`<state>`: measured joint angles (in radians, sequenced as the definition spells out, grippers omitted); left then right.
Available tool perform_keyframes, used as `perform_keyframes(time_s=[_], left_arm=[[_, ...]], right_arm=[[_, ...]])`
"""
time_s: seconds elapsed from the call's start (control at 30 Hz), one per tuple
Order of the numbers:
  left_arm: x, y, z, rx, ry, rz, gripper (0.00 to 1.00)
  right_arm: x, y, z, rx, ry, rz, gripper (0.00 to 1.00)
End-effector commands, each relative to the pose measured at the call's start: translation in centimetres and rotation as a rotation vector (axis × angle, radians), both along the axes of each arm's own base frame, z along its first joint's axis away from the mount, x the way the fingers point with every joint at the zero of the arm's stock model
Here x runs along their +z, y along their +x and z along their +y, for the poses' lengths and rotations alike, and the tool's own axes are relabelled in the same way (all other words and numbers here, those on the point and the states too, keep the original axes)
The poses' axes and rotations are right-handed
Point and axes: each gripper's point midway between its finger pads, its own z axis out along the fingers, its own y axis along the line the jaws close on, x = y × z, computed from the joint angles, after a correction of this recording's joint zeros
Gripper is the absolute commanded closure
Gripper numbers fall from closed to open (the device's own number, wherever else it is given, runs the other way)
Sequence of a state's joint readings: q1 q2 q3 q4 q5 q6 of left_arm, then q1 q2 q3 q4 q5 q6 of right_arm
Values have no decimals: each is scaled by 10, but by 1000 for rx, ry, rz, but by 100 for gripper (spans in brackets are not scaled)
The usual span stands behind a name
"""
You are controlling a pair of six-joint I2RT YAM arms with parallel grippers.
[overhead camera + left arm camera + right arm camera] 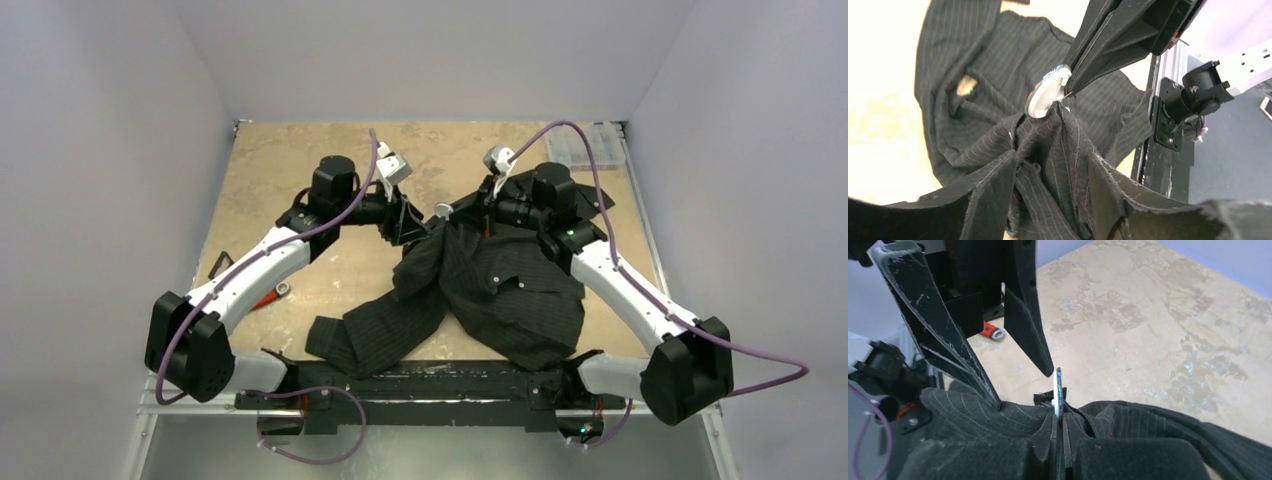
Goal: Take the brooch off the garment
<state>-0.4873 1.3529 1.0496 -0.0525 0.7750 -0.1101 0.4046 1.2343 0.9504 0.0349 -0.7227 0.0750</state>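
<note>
Right pincer (1059, 432): pads together, clamped on the lower rim of the brooch (1058, 389). In the right wrist view, centre frame, the disc stands on edge. It shows as a thin upright line rising from the seam between my pads, one flat face toward each pad.

Left pincer (1050, 159): open around a thick bunch of the garment (500, 300), cloth filling the gap between the fingers, lower middle of the left wrist view. The brooch sits just above that bunch, centre frame, pale face tilted up-left, cloth gathered tight under it.

Top view: brooch at centre, a little above the middle, up off the table (290, 160). The left pincer is just to its left and the right pincer touches it from the right.

Key relation: disc in my right, cloth directly beneath it between my left's open fingers, the two nearly touching. My read is that the pin is not yet free, so the next move closes left on the cloth. I cannot tell which way the pin runs. Risk: torn cloth.
</note>
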Motion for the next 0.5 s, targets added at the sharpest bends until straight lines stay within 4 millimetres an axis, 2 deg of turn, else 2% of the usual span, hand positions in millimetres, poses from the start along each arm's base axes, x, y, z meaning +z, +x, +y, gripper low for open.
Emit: perform_keyframes(time_s=[0.0, 0.1, 0.27, 0.4, 0.47], left_arm=[[-9, -15, 5, -29, 9, 35, 42], [-18, -18, 5, -31, 21, 69, 34], [-40, -16, 8, -3, 57, 117, 34], [-41, -21, 2, -16, 6, 168, 31], [-39, -15, -1, 4, -15, 177, 30]], right_arm=[[9, 8, 8, -38, -73, -243, 100], [5, 13, 8, -78, -112, -319, 100], [-3, 23, 3, -122, -152, -344, 100], [-6, 25, 3, -130, -167, -347, 100], [-9, 25, 4, -127, -176, -349, 100]])
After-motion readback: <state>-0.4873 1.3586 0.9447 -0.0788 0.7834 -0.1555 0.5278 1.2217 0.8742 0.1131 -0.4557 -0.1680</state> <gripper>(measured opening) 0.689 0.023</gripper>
